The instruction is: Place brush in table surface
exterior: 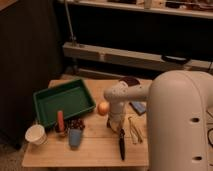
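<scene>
The brush is slim and black and lies on the tan wooden table surface, pointing toward the front edge. Its far end runs up into my gripper. The gripper hangs from the white arm that bends down over the middle of the table, and it is shut on that end of the brush. The brush's head is hidden by the gripper.
A dark green tray lies at the back left. An orange fruit sits just left of the arm. A white cup, a red object and a blue cup stand front left. Pale wooden utensils and a blue sponge lie to the right.
</scene>
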Robot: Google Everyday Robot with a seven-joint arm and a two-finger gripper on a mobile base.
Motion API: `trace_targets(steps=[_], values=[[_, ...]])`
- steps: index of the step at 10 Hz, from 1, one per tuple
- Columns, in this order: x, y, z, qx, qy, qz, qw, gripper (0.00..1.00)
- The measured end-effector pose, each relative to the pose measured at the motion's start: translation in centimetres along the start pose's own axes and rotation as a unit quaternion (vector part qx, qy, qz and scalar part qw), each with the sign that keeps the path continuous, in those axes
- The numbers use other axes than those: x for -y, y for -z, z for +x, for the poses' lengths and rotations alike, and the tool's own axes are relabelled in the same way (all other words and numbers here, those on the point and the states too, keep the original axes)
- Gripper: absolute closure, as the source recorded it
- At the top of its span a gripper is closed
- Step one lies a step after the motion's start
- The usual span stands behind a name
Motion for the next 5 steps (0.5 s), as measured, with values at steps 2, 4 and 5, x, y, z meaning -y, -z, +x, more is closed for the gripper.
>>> trace_targets(steps=[2, 4, 5], values=[[0.11, -0.24, 0.04, -0.001, -0.004, -0.006, 1.0000, 1.00], [0.13, -0.16, 0.03, 0.000, -0.004, -0.007, 1.0000, 1.00], [0.10, -0.10, 0.00, 0.001, -0.004, -0.008, 1.0000, 1.00]])
